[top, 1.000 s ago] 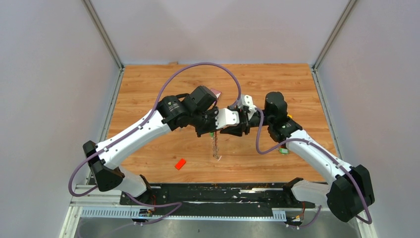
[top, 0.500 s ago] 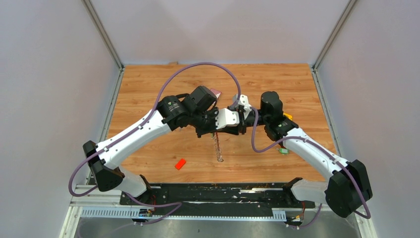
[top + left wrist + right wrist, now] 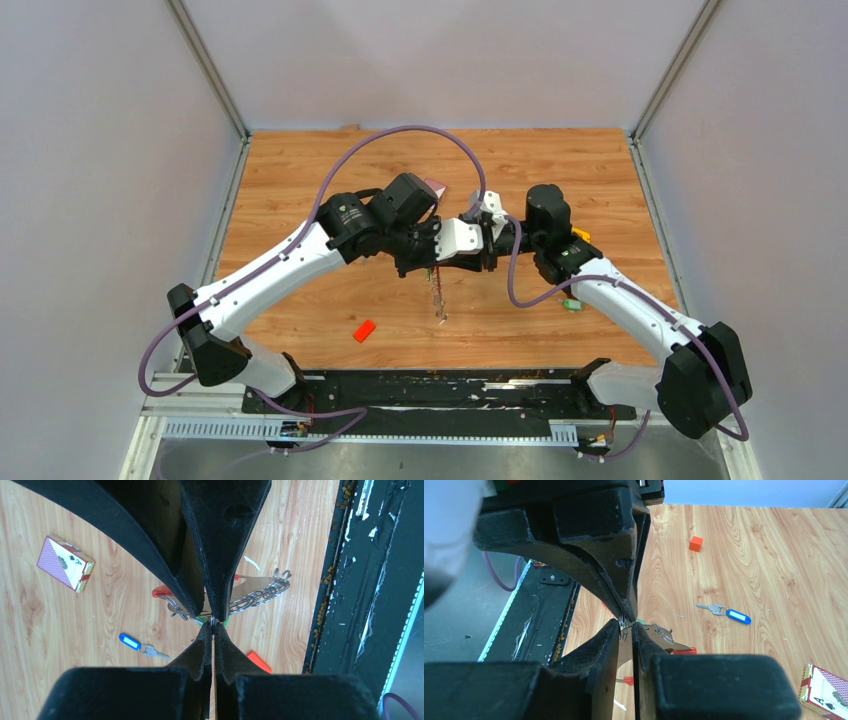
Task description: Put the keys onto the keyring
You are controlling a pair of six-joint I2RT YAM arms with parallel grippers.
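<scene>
Both grippers meet tip to tip above the table's middle. My left gripper (image 3: 212, 626) is shut on the thin metal ring of the keyring (image 3: 252, 596). The keyring's chain, red strap (image 3: 162, 591) and grey strip hang below it. From the opposite side, my right gripper (image 3: 626, 626) pinches the same ring, its fingers nearly together. In the top view the keyring (image 3: 438, 300) dangles between the two wrists. A bit of green shows right behind the ring. The blue-tagged key (image 3: 130, 641) lies flat on the wood. A small green-tagged piece (image 3: 571, 305) lies under my right forearm.
A playing-card box (image 3: 65, 562) lies on the wood beyond the keys. A flat orange-red block (image 3: 364, 331) sits near the front edge. The black rail (image 3: 430, 392) runs along the front, and grey walls stand on both sides.
My right arm has barely moved, and its jaws have narrowed onto the ring. The hanging chain has swung a little. The left arm has stayed put.
</scene>
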